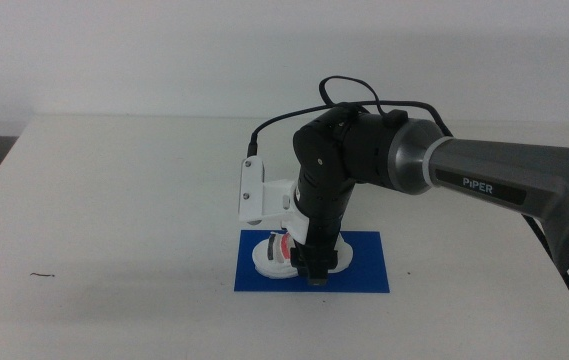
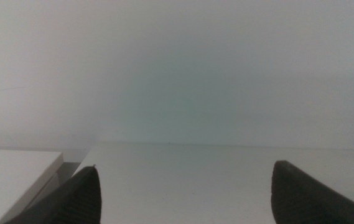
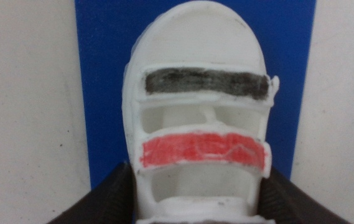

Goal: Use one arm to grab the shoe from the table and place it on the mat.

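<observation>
R gripper (image 1: 313, 270) reaches down over the mat (image 1: 364, 272), jaws clamped on both sides of the shoe (image 1: 276, 254), which sits on the mat w/ its toe pointing away from the wrist cam. L gripper (image 2: 183, 193) waits at table (image 1: 134, 200) edge, jaws spread apart, holding nothing.

My work surface is the white table (image 1: 124, 190), plain and rectangular. Lying flat and directly on it, toward the near centre, is the deep blue mat (image 1: 364, 270), which carries the shoe (image 1: 274, 255). A small dark scribble mark (image 1: 44, 275) sits near the table's front left.
</observation>
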### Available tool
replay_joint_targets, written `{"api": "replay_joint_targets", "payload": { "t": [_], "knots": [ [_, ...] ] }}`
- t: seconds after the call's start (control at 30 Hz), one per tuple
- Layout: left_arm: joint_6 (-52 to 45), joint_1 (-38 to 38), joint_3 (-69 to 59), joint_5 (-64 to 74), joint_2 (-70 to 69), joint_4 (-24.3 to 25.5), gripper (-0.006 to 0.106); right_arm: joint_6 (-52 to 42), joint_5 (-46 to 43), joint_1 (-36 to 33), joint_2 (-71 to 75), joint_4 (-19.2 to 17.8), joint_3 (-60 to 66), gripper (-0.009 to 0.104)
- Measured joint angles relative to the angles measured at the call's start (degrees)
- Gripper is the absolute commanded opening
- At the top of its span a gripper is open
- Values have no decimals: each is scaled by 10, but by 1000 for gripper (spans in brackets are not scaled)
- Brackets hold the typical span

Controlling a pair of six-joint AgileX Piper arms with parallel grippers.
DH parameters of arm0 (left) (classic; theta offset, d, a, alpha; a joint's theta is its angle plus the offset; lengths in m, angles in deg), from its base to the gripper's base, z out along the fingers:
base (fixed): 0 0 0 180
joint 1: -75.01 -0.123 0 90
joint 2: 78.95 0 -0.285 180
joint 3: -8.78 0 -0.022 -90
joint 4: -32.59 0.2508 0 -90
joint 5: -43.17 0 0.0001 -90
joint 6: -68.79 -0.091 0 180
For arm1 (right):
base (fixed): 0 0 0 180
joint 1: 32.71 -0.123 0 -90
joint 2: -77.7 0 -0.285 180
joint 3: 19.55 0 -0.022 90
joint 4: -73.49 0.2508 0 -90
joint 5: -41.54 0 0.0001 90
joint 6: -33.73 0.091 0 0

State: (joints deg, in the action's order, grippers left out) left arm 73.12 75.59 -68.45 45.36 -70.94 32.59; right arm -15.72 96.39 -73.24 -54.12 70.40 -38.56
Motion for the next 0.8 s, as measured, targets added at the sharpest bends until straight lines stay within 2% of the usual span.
{"api": "replay_joint_targets", "payload": {
  "t": [0.03,0.07,0.13,0.33,0.53,0.8],
  "knots": [
    [0,0,0,0,0,0,94,1,0,0,-1,0,0,18],
    [0,0,0,0,0,0,94,2,0,0,-1,0,0,31],
    [0,0,0,0,0,0,94,7,0,0,-1,0,0,44],
    [0,0,0,0,0,0,94,19,-18,0,6,5,9,71],
    [0,0,0,0,0,0,94,54,-200,21,143,31,184,74],
    [0,0,0,0,0,0,94,280,-388,135,504,45,534,74]
  ]
}}
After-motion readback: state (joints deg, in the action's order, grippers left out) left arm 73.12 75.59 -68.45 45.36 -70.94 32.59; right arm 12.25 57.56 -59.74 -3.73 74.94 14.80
